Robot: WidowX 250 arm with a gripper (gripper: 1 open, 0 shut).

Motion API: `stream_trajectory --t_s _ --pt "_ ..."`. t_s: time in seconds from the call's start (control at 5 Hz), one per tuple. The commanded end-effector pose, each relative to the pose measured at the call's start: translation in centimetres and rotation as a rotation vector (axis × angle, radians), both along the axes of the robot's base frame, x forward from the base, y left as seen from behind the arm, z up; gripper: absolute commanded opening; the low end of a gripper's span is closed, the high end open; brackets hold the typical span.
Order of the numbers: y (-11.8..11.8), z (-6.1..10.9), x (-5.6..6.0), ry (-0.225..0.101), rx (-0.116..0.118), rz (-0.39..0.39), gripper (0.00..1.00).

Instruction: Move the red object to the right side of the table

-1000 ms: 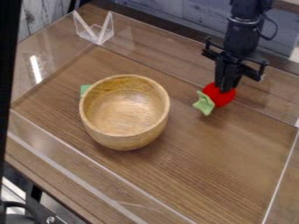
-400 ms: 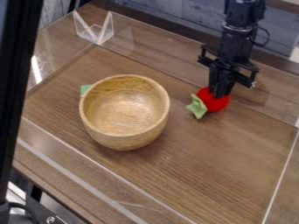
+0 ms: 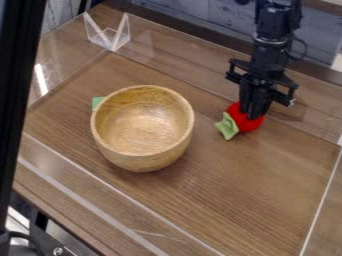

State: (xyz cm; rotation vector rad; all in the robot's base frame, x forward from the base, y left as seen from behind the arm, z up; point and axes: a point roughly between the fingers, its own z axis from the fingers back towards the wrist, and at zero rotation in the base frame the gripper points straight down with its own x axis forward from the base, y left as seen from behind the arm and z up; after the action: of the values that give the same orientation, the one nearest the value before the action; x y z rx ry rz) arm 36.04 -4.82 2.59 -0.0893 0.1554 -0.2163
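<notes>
The red object [image 3: 249,114] is a small strawberry-like toy with a green leafy end [image 3: 230,126]. It lies low on the table [image 3: 214,200], right of centre, and seems to rest on the wood. My gripper [image 3: 257,103] points straight down onto its top, with the dark fingers [image 3: 249,98] on either side of it. At this size I cannot make out whether the jaws still press on the toy or have parted from it.
A large wooden bowl [image 3: 142,125] stands left of the toy, with a small green piece [image 3: 98,103] at its left rim. Low clear acrylic walls [image 3: 107,32] edge the tabletop. Bare wood stretches along the front and to the right.
The gripper has come down with the red object, which hung just above the wood earlier and is now at the tabletop. The bowl has not moved.
</notes>
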Motion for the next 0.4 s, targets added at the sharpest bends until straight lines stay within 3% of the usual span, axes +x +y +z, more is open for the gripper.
stream_trajectory --t_s 0.0,0.2 --pt "0.97 0.37 0.71 -0.010 0.008 0.070 1.00" --pt "0.15 1.31 0.48 -0.032 0.004 0.040 0.00"
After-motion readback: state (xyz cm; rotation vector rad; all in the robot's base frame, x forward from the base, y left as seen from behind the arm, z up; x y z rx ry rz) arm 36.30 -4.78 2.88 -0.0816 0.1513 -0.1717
